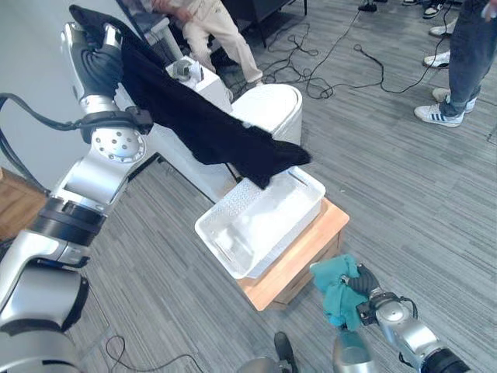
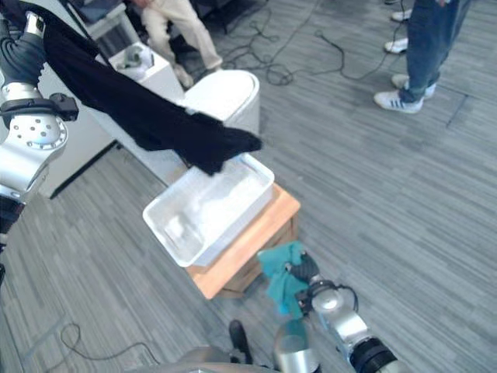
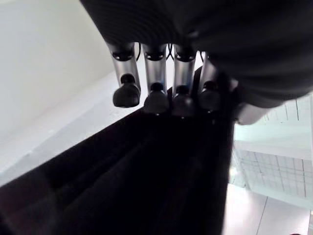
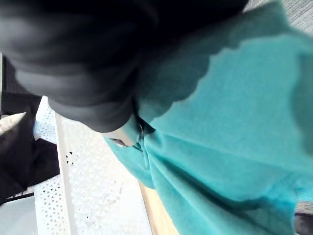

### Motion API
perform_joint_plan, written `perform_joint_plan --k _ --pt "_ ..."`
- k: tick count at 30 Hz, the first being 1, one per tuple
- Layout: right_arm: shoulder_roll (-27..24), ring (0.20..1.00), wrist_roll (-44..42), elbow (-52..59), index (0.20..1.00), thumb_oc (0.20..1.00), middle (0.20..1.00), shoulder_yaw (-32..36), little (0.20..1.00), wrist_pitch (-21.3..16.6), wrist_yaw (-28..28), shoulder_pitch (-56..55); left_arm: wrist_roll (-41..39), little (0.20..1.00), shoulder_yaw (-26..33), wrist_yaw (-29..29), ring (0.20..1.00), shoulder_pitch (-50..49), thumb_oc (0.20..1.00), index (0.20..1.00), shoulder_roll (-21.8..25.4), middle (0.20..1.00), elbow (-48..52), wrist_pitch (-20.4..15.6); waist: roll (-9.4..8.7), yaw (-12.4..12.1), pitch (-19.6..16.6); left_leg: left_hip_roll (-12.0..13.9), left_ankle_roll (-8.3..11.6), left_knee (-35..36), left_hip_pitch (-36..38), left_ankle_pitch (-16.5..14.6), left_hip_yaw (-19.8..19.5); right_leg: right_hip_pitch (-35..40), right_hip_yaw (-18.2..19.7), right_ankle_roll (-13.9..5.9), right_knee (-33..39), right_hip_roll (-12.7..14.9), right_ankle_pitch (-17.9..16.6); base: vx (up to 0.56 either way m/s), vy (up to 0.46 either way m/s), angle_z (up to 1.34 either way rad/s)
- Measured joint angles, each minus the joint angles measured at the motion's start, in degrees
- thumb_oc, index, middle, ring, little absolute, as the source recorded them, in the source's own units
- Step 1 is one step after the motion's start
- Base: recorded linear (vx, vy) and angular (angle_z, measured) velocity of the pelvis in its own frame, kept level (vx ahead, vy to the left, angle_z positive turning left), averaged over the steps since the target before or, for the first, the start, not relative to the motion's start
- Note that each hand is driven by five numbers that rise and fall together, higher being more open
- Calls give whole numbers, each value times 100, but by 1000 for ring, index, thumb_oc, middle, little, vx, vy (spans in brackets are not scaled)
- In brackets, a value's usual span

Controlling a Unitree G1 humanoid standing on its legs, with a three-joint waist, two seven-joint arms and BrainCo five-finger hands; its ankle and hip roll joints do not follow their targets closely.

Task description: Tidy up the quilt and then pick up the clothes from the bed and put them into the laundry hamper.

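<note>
left hand (image 1: 99,62) raised far left, fingers curled on long black garment (image 1: 206,128) | its tail hangs over white perforated plastic hamper (image 1: 260,220) | right hand (image 1: 359,286) clutches teal cloth (image 1: 335,289) near right of it | advice: lower black tail fully inside before letting go

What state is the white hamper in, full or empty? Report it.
Empty: the white hamper shows its bare floor; the black garment hangs over its far rim from the left hand.
</note>
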State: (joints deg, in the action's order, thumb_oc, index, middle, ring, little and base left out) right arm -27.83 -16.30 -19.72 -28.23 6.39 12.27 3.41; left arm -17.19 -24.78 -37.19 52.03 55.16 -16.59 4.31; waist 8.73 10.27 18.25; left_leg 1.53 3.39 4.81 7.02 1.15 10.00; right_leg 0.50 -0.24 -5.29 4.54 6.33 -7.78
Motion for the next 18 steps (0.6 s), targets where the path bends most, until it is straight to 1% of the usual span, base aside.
perform_joint_plan --k 2,4,10,14,18 --pt "5 200 0 -4 200 200 200 9 200 -25 6 10 -1 200 11 103 200 1 200 200 1 200 133 77 -81 -25 56 1 -1 -12 -13 1 -30 4 -28 1 0 5 -1 -43 -25 7" --pt "23 200 0 -8 200 200 200 14 200 -30 18 16 0 200 14 162 200 7 200 200 1 200 282 113 -123 -35 83 -2 -2 -13 -51 1 -105 3 -89 1 -1 10 -1 -35 -22 15" --pt "219 200 -3 -145 200 200 200 13 200 -45 30 259 47 200 12 667 200 27 200 200 3 200 464 258 -194 -147 150 -12 -5 -14 -75 3 -121 -8 -118 1 -1 23 0 -1 -5 3" --pt "273 200 -3 -148 200 200 200 13 200 -94 41 372 46 200 -12 885 200 70 200 200 2 200 517 264 -264 -162 232 -16 -4 -14 -77 3 -123 -8 -123 1 -1 26 0 -18 -9 1" --pt "274 200 -9 -151 200 200 200 20 200 -146 128 403 38 200 -15 1120 200 43 200 200 -32 200 665 329 -272 -161 349 -21 -4 -13 -89 3 -127 -14 -126 1 -1 7 0 -25 -16 0"
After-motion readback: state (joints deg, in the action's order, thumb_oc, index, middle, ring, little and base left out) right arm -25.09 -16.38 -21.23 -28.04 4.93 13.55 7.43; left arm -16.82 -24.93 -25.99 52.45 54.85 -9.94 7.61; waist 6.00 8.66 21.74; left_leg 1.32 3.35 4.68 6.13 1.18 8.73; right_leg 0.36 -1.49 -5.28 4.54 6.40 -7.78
